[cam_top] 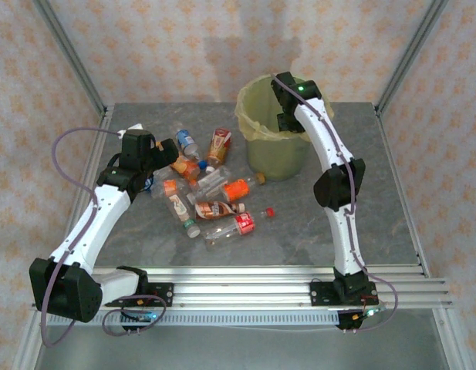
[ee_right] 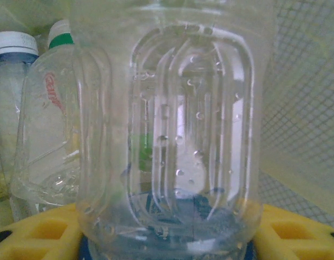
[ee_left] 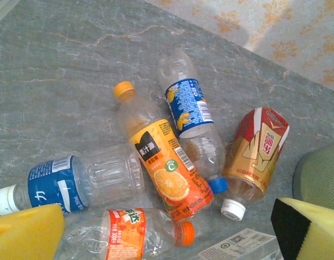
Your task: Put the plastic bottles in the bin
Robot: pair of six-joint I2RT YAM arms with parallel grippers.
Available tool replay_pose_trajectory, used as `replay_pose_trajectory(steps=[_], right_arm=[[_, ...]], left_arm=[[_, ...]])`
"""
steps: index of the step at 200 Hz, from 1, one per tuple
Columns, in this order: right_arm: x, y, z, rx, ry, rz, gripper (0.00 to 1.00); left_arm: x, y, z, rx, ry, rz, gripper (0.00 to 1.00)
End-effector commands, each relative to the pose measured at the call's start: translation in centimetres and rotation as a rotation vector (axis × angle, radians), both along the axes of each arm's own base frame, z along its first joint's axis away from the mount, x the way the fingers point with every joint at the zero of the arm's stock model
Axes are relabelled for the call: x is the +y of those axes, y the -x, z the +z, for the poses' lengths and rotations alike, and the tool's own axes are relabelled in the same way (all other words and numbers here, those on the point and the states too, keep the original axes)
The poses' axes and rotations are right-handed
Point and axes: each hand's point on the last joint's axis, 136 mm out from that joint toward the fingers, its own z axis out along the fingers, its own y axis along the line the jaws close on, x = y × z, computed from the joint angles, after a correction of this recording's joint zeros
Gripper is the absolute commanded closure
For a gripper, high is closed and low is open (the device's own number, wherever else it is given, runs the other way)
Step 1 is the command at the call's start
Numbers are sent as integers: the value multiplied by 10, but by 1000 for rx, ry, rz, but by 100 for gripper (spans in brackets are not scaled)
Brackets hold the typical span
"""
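One clear bottle (ee_right: 172,135) is pinched in your right gripper (cam_top: 290,122), down inside the bin (cam_top: 278,160) beside two other bottles (ee_right: 42,124), so I'd guess letting go is next. Your left gripper (cam_top: 162,151) is spread wide over the pile of bottles (cam_top: 210,196) on the table (cam_top: 338,223). The orange-label bottle (ee_left: 167,162) lies just ahead, long axis diagonal, cap pointing far-left.

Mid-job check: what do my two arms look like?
Both arms: white links, black joint housings and bases. A greyish-purple cable loops along the left arm; another curls by the right arm's base. Green light on the right wrist. Jaws carry yellow pads.
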Motion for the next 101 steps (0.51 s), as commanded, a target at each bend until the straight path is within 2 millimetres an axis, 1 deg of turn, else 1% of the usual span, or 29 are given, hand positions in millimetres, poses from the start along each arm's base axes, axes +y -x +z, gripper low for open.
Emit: replay_pose_trajectory(steps=[1, 16, 42, 68, 101], right_arm=[[-14, 19, 19, -6, 24, -33, 50], [-13, 22, 17, -2, 6, -33, 50], [-4, 22, 12, -5, -44, -15, 47], [2, 18, 8, -4, -70, -7, 43], [9, 8, 0, 0, -92, -2, 35]], left_arm=[[-1, -4, 14, -33, -9, -1, 0], [-1, -3, 13, -32, -9, -1, 0], [0, -3, 13, -32, -11, 2, 0], [0, -2, 14, -34, -10, 1, 0], [2, 1, 15, -32, -23, 7, 0]])
